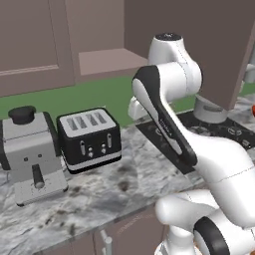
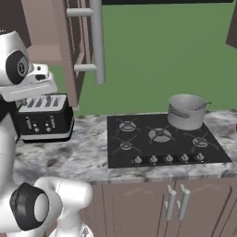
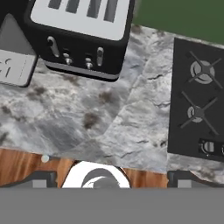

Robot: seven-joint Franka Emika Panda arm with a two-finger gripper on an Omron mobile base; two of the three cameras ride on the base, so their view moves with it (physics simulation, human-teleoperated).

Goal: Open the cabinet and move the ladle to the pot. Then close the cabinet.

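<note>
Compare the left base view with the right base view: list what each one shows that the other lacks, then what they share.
Left base view alone: a grey coffee machine left of the toaster, and closed mauve-brown cabinet fronts above it.

Right base view alone: the whole pot uncovered on the stove's back right burner, a thin handle poking over its rim, the stove knobs, and the open cabinet door with its long silver handle.

Both: black toaster, marble counter, black stove, pot, green wall.
</note>
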